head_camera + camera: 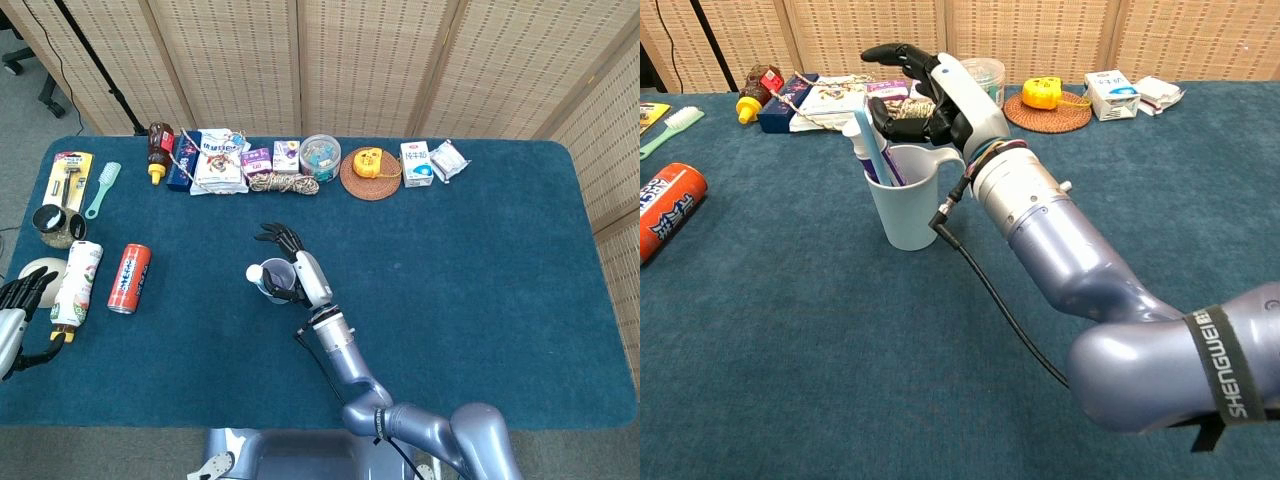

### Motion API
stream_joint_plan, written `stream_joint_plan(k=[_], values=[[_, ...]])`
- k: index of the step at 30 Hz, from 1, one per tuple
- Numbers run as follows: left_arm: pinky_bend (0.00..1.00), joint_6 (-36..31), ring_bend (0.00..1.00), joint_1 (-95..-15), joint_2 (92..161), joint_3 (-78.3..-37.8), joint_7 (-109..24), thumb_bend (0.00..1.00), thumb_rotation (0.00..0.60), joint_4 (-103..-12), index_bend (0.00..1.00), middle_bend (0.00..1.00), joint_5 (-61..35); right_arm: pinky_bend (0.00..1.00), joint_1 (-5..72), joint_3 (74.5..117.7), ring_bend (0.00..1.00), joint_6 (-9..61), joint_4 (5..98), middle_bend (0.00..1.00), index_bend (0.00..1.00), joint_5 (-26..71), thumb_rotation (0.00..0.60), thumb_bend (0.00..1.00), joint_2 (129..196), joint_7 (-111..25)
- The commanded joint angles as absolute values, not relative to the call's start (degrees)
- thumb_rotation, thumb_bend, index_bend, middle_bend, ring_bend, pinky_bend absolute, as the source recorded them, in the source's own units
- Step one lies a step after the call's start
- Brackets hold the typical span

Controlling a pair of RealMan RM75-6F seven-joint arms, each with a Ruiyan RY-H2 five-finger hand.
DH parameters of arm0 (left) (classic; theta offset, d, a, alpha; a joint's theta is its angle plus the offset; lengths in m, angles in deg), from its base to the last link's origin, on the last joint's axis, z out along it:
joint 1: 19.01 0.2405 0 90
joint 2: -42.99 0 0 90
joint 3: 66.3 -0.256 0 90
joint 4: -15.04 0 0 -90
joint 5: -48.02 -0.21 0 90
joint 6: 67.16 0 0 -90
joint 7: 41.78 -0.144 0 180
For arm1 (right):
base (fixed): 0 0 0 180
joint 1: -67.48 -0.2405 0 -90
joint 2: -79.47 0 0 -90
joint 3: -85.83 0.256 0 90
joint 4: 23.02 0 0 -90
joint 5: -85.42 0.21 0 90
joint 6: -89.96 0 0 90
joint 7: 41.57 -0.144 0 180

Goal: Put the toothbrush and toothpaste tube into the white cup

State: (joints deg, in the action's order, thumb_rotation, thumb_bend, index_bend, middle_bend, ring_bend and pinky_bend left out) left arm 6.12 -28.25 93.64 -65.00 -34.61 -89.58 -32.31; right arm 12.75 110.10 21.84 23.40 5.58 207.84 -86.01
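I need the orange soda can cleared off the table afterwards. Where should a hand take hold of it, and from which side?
The orange can lies on its side near the table's left edge, beside a lying bottle. Probably best to come from above and close across the middle of its round body, fingers down each long side. The left hand is nearest; the right hand is open above the white cup.
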Motion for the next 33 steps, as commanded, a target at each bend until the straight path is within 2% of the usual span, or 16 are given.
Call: stream_joint_plan(k=[1,5,7,12,18,21,23,25,26,30,33], values=[[0.0,6.0,0.0,-28.3,93.8,-65.0,-34.6,0.35,0.6,-89.5,0.0,0.0,-32.3,0.0,12.9,109.9,0.0,20.8,24.6,0.09,0.19,4.8,0.6,0.57,206.8,-85.1],[0.0,5.9,0.0,-28.4,93.7,-65.0,-34.4,0.35,0.6,-89.4,0.0,0.0,-32.4,0.0,13.8,109.2,0.0,20.1,29.8,0.02,0.1,3.4,0.6,0.57,202.1,-81.6],[0.0,6.0,0.0,-28.4,93.6,-65.0,-34.3,0.35,0.6,-89.4,0.0,0.0,-32.5,0.0,15.0,108.5,0.0,21.1,35.1,0.0,0.05,3.2,0.6,0.58,197.7,-78.2],[0.0,8.9,0.0,-27.0,93.8,-65.6,-34.1,0.35,0.6,-89.5,0.0,0.0,-34.9,0.0,22.2,106.4,0.0,26.0,60.6,0.0,0.0,7.1,0.6,0.58,174.5,-54.8],[0.0,10.9,0.0,-26.0,94.1,-66.0,-34.3,0.35,0.6,-89.5,0.0,0.0,-36.2,0.0,26.6,105.0,0.0,26.5,72.8,0.0,0.0,12.7,0.6,0.56,162.4,-39.6],[0.0,12.0,0.0,-25.4,94.5,-66.1,-34.7,0.35,0.6,-89.4,0.0,0.0,-36.5,0.0,28.6,103.9,0.0,25.5,75.7,0.0,0.0,13.9,0.6,0.43,158.5,-35.5],[0.0,13.4,0.0,-24.8,95.1,-66.0,-35.5,0.35,0.6,-89.4,0.0,0.0,-36.5,0.0,31.3,101.5,0.0,23.6,77.9,0.0,0.0,13.4,0.6,0.2,155.4,-32.4],[0.0,14.4,0.0,-23.9,95.6,-66.3,-36.6,0.35,0.6,-89.2,0.0,0.0,-36.4,0.0,34.9,98.3,0.0,20.8,77.3,0.0,0.0,12.9,0.6,0.05,151.4,-27.6],[0.0,15.0,0.0,-23.5,96.0,-66.4,-37.1,0.35,0.6,-89.0,0.0,0.0,-36.4,0.0,36.5,96.8,0.0,19.2,77.9,0.0,0.0,12.0,0.6,0.0,150.0,-26.1],[0.0,16.3,0.0,-22.5,97.3,-66.7,-37.3,0.35,0.6,-88.1,0.0,0.0,-36.4,0.0,41.5,92.7,0.0,14.4,77.6,0.0,0.0,9.1,0.6,0.0,147.5,-23.9],[0.0,16.5,0.0,-22.1,97.8,-66.9,-37.0,0.35,0.6,-87.2,0.0,0.0,-36.5,0.0,44.7,90.7,0.0,10.7,75.3,0.0,0.0,7.2,0.6,0.0,148.4,-23.4]])
